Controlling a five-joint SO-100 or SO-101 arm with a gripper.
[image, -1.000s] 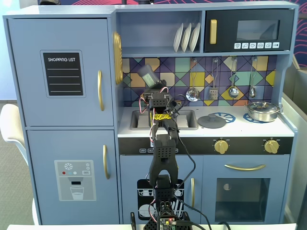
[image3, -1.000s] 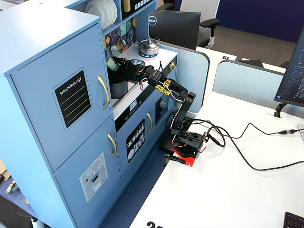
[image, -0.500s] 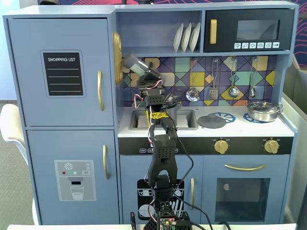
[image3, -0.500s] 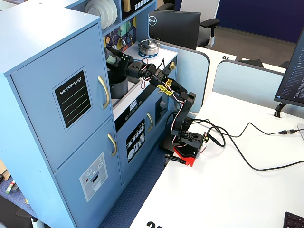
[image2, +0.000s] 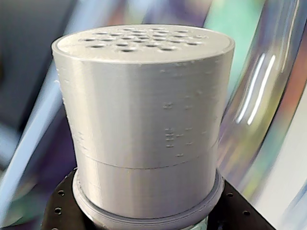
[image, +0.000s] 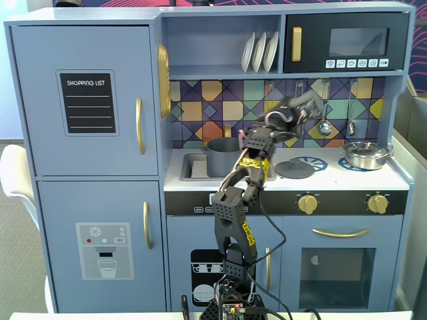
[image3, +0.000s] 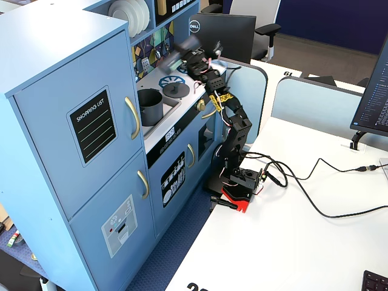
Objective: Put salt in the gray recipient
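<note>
- One black two-finger gripper [image: 301,107] is raised over the toy kitchen's counter, blurred in both fixed views; it is clenched around the pale grey ribbed plastic salt shaker [image2: 144,120].
- One shaker only: a cylinder with fine printed layer lines, a flat top pierced by many small round holes, and a wider collar at its base, which sits at 6 o'clock in the wrist view against the black gripper body.
- One dark grey cylindrical pot [image: 222,154] stands in the counter's sink [image: 193,167], at about 8 o'clock from the gripper in a fixed view, well apart from it.
- One flat dark grey round lid with a knob [image: 295,168] lies on the counter [image: 320,179] beside the arm.
- One shiny metal pan [image: 365,155] sits at 4 o'clock from the gripper.
- Three white plates [image: 260,52] stand on edge on the shelf, at 11 o'clock.
- Two metal ladles [image: 325,125] hang on the patterned back wall.
- Two gold knobs [image: 307,203] face front below the counter.
</note>
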